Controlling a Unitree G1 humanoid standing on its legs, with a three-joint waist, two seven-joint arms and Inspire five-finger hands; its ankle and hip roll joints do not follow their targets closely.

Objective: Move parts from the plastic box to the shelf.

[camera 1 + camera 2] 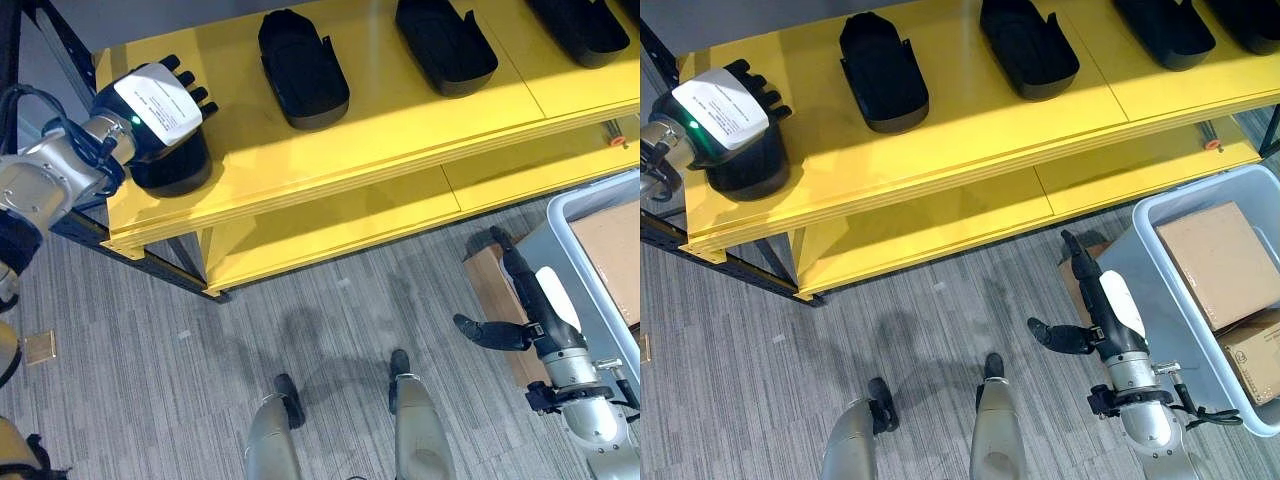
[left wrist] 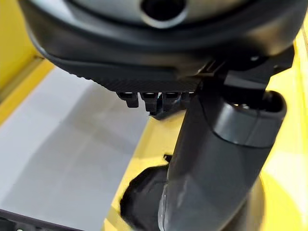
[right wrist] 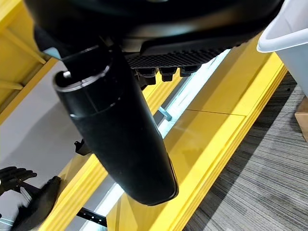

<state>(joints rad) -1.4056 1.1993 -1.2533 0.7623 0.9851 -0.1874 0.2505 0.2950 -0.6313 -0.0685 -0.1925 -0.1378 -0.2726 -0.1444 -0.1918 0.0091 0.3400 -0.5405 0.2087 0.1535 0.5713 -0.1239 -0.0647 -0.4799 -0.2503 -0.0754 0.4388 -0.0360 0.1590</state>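
**Setting a part down at the shelf's left end**

We are placing a black part (image 1: 170, 165) on the top board of the yellow shelf (image 1: 400, 110), at its left end. Our left hand (image 1: 160, 100) is lying over that part with its fingers draped down the far side; they are open and not gripping it. The part is sitting on the shelf, so we are judging this as the release step.

More black parts are already lying in a row along the same board, among them a second part (image 1: 303, 68) and a third part (image 1: 445, 42), well spaced from each other.

Our right hand (image 1: 520, 300) is hanging low over the floor beside the grey plastic box (image 1: 1160, 290), with fingers straight and holding nothing. Cardboard boxes (image 1: 1220, 262) are sitting inside the plastic box.

Next, we are expecting to lift the left hand away without dragging the part, and turn back to the plastic box.
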